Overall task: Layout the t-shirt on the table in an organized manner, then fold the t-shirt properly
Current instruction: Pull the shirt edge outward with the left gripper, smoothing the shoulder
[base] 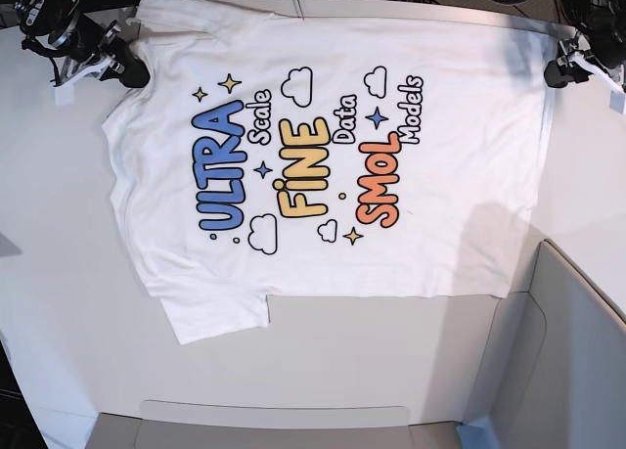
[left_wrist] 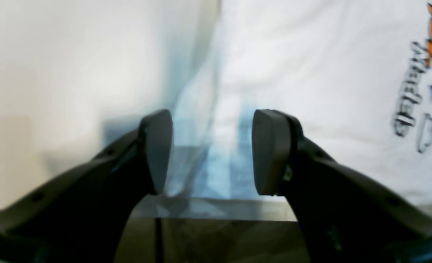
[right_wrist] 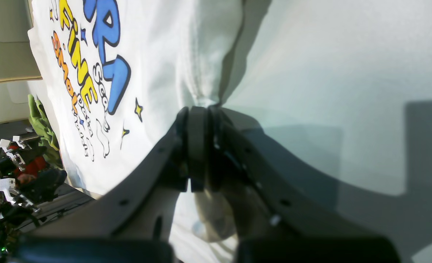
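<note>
The t-shirt point(base: 323, 165) is shown spread print-side up on the white surface point(base: 59, 302), its body largely flat with the lettering fully readable and one sleeve point(base: 220, 312) lying out toward the near side. The laying-out stage is judged nearly complete; no fold is visible, so the whole folding stage is left. The right hand point(right_wrist: 197, 146), seen at the far left corner in the base view, is clenched on a pinch of the shirt's cloth at its edge. The left hand point(left_wrist: 212, 151), at the far right corner, is released, its pads point(left_wrist: 270, 151) parted with only blurred cloth between them and nothing gripped. The far edge near both hands is slightly uneven.
</note>
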Controlling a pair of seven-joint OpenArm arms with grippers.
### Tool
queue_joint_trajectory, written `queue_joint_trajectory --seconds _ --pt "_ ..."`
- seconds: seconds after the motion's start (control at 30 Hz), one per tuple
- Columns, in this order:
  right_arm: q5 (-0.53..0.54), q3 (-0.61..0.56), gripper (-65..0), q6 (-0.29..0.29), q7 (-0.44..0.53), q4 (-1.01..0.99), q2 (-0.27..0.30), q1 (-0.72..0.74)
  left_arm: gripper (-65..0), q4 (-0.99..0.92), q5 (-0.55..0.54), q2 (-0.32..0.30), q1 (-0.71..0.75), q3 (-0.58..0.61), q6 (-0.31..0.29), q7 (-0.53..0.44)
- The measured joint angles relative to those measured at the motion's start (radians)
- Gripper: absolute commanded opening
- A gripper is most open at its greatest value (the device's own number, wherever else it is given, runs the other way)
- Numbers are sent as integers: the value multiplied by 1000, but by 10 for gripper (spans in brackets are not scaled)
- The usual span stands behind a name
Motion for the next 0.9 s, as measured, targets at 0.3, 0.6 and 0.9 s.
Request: queue_joint_trajectory --seconds 0.3,0.6,0.9 --pt "2 0 -650 0 0 0 0 0 -292 -13 39 25 21 8 -1 -4" --pt "4 -3 -650 0 -1 -4 12 0 -293 -51 14 31 21 91 -5 -75" --pt "9 -3 -650 0 -3 -7 17 0 -405 -52 16 31 18 94 -43 -74"
